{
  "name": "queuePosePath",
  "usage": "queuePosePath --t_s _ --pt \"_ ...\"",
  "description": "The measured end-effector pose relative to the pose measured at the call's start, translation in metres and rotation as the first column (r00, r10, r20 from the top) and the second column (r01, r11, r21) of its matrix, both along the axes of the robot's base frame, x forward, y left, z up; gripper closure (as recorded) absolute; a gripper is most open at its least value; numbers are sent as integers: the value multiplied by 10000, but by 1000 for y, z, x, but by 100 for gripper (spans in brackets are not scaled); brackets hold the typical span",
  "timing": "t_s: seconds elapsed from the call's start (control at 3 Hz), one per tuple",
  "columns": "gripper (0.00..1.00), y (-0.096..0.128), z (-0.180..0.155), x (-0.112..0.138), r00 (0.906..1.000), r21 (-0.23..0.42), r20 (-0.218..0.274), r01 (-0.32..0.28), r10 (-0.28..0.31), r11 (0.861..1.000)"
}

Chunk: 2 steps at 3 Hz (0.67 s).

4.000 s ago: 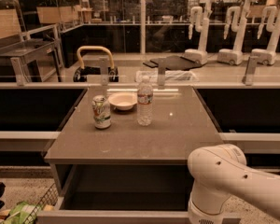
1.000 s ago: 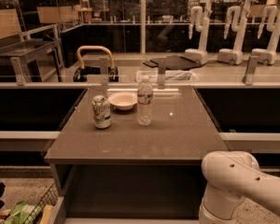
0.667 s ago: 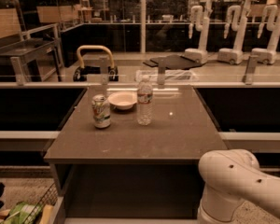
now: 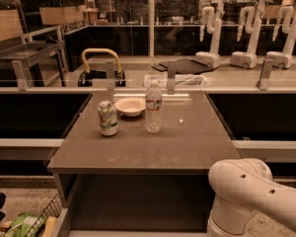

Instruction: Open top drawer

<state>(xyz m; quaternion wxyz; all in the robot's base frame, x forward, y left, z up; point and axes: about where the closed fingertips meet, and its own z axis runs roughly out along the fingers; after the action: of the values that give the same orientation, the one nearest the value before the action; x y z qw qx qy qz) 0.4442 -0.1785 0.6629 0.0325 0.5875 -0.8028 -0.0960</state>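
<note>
Pulling straight outward is being called for on the top drawer (image 4: 63,225); the gripper is being hidden beneath the arm (image 4: 241,191), its grip impossible to tell.

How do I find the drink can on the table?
Find the big table behind the white robot arm, whose gripper is out of view. Three things stand on its far half; the drink can is leftmost, short and printed, beside the white bowl and the taller clear water bottle.
</note>
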Motion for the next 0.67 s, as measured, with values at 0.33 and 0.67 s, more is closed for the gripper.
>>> queuePosePath --t_s 0.33,0.67 --pt "0 -2 -5 -13 9993 74 -287 242 -239 9997" --pt "23 15 11 -91 9855 146 -1224 1201 -1175 9927"
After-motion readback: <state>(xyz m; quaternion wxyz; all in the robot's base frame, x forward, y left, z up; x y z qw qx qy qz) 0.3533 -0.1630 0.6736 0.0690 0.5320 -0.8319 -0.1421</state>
